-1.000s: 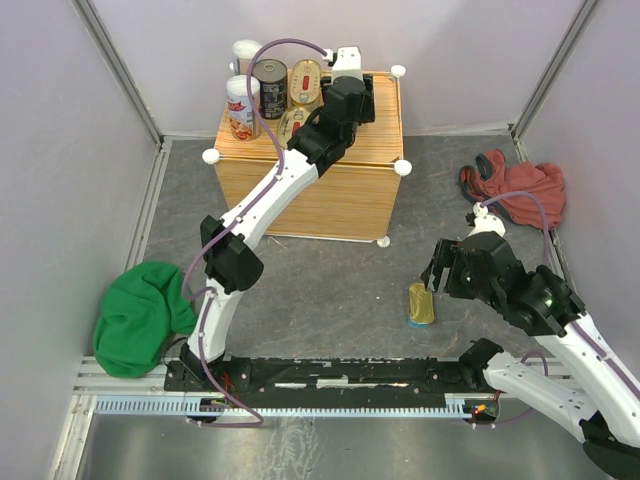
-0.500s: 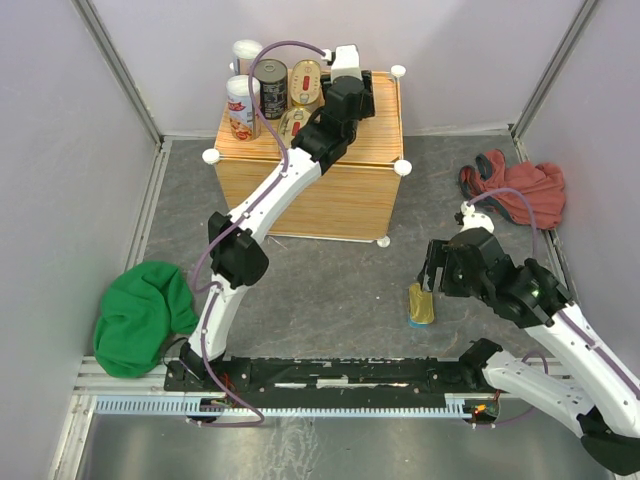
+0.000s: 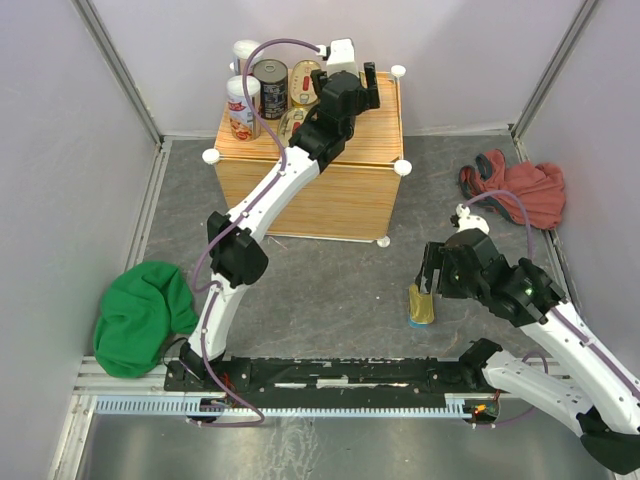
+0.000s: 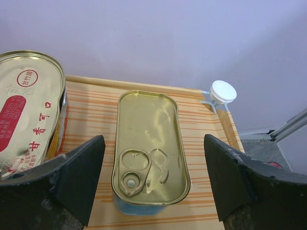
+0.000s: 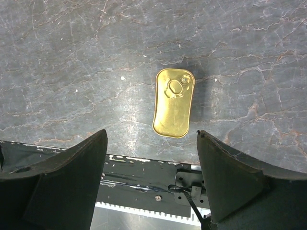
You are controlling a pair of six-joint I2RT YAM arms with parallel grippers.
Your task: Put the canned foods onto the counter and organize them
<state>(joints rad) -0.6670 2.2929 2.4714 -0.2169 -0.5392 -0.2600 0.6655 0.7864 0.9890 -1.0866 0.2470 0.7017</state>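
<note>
My left claw hangs wide open over the counter, straddling a rectangular gold tin without touching it. An oval gold-red tin sits at that tin's 9 o'clock. My right claw gapes just as wide, holding nothing, above the second rectangular tin, which lies flat on the grey floor at the counter's 5 o'clock.
</note>
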